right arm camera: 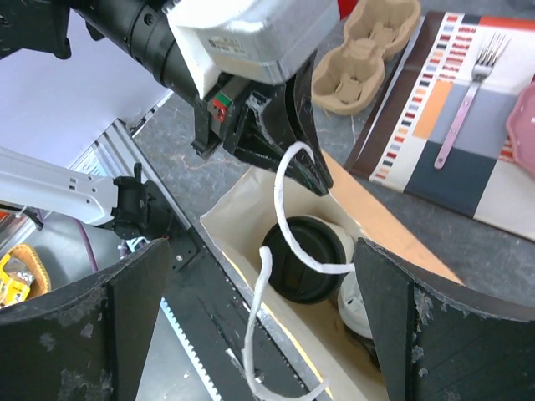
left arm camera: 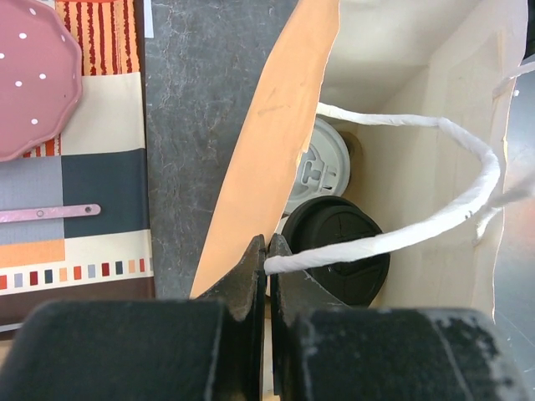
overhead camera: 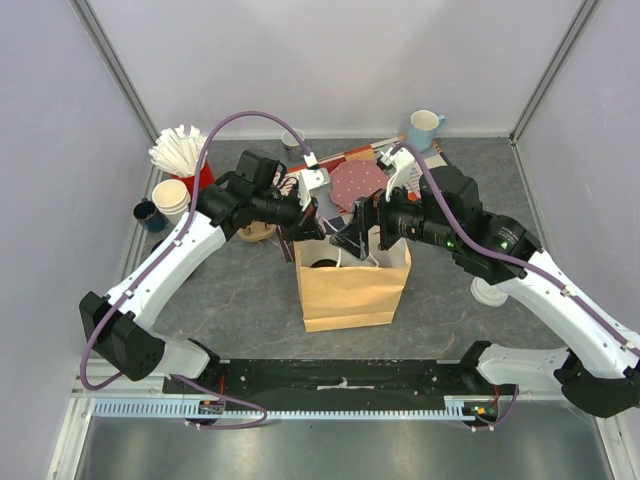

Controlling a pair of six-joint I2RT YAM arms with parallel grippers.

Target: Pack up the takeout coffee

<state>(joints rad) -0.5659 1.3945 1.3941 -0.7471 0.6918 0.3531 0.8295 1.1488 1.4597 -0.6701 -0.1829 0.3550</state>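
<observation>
L claw [left arm camera: 267,251] pinched shut on the white twine handle [left arm camera: 435,217] of the paper bag [left arm camera: 272,125]. Black-lidded cup [left arm camera: 334,251] sits inside the bag just past its tips, w/ white-lidded cup [left arm camera: 322,167] right beside, farther on. R claw [right arm camera: 259,251] spread wide, holding nothing, hangs above both cups.
</observation>
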